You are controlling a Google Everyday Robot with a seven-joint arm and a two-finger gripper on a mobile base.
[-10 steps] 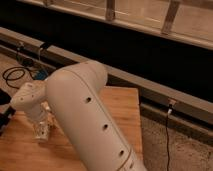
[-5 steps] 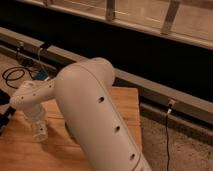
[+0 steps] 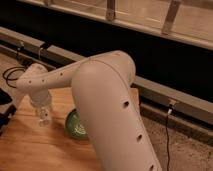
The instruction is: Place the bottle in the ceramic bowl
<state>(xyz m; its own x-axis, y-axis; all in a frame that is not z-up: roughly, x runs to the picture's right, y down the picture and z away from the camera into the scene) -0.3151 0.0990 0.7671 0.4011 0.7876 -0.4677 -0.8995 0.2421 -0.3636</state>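
Bottle and ceramic bowl are both small next to the white robot arm, which fills the middle of the camera view and bends from the lower right toward the left. Under it lies the wooden table, with a dark wall and grey rails behind. Beyond the left end of the table is a coil of black cable. The green bowl stands on the table, and the arm covers its right part. Just to the left of the bowl, not touching it, the gripper hangs down from the wrist, well above the table top. At its lower end is a pale slim shape, which seems to be the bottle, upright and outside the bowl. Whether the gripper is closed around it or loose, I cannot tell.
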